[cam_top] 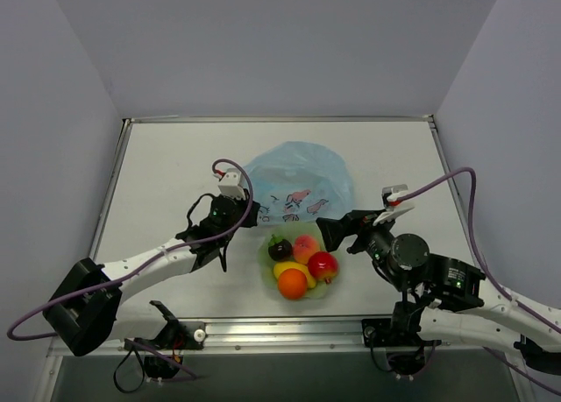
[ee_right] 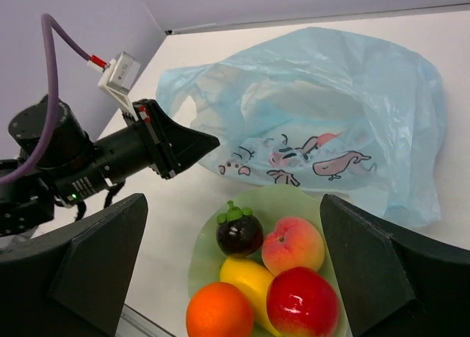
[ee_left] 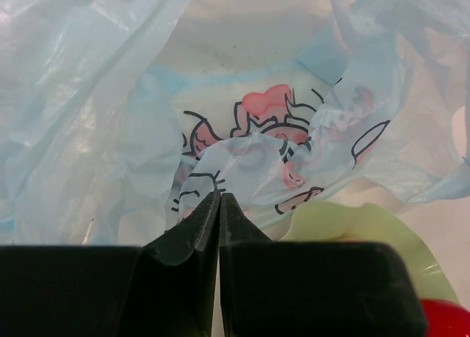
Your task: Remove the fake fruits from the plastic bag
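- Sitting at the left of the scene, the left gripper (ee_left: 220, 199) has its fingers pressed together, with the tips right at the near-left edge of the plastic bag (ee_left: 95, 95). Whether a fold of film is caught between them I cannot tell.
- If it pulls without a real hold, the thin plastic would likely slip free and the bag stay slumped.
- The bag lies mid-table, just beyond the pale green bowl (cam_top: 266, 275), and its printed near edge touches or overlaps the bowl's far rim. A tug toward the near side could drag film across the bowl and shove it.
- The bowl holds five fake fruits (ee_right: 292, 245), and none shows through the bag.
- On the right, the right gripper (cam_top: 331, 233) is spread wide and empty, hovering over the bowl's right side. Dropping from here could knock the red fruit (cam_top: 323, 264) out.
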Controlling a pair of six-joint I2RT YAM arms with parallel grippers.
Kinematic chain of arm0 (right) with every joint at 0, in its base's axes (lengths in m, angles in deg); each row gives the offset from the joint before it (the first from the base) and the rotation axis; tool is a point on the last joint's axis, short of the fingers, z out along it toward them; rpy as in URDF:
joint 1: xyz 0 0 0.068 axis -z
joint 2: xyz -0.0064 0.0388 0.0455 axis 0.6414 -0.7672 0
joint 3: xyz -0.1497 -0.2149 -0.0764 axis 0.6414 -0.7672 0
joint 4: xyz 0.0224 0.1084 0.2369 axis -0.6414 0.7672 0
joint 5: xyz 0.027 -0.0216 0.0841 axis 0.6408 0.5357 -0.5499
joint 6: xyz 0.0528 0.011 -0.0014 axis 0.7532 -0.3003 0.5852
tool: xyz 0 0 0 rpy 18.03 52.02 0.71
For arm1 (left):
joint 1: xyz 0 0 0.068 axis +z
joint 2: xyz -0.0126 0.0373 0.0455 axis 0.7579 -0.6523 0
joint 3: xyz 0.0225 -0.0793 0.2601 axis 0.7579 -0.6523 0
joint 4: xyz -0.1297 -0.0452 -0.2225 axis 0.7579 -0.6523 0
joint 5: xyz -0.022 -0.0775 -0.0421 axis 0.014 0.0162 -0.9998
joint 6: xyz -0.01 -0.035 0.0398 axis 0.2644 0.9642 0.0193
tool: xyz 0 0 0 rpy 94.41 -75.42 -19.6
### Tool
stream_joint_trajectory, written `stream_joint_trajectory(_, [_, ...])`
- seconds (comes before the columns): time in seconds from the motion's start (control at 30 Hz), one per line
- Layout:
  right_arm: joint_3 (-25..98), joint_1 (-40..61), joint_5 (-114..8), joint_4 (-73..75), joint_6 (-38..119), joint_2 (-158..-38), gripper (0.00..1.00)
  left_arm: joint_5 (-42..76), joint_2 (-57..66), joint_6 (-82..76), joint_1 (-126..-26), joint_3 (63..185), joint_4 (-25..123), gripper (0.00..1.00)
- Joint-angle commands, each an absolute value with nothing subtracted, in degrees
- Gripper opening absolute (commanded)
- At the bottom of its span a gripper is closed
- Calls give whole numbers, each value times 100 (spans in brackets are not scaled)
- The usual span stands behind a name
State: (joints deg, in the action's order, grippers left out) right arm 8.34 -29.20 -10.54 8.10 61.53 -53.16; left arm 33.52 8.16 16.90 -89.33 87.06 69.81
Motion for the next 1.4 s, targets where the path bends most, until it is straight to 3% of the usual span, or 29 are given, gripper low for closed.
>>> stream_joint_trajectory(0.0, [630, -2954, -948, 806, 6122, -5198, 99, 3531, 1021, 1745, -8962, 8994, 6650, 2])
stream_joint_trajectory(0.4, [410, -2954, -914, 815, 6131, -5039, 99, 3540, 1188, 1657, -8980, 9283, 6071, 4])
stream_joint_trajectory(0.5, [558, -2954, -694, 815, 6053, -4960, 98, 3321, 1582, 1736, -8997, 9608, 5571, 39])
stream_joint_trajectory(0.53, [620, -2954, -624, 815, 6043, -4934, 98, 3251, 1740, 1736, -9024, 9705, 5438, 75])
stream_joint_trajectory(0.57, [690, -2962, -493, 815, 6026, -4873, 98, 3207, 2046, 1745, -9050, 9819, 5314, 91])
stream_joint_trajectory(0.6, [769, -2954, -422, 815, 6034, -4838, 97, 3110, 2197, 1763, -9068, 10064, 5052, 98])
stream_joint_trajectory(0.8, [1402, -2954, -141, 718, 6052, -4416, 95, 2872, 3279, 1877, -9129, 10813, 3910, 94])
stream_joint_trajectory(0.93, [1570, -2962, 272, 805, 5885, -4021, 100, 2732, 3929, 1579, -9129, 11243, 3022, 94])
stream_joint_trajectory(1.1, [1561, -2962, 466, 1051, 6016, -3782, 100, 3310, 4632, 1140, -9129, 11596, 1589, 94])
stream_joint_trajectory(1.37, [1516, -2962, 783, 1052, 6132, -4386, 100, 3495, 4766, 902, -9129, 11341, 1279, 94])
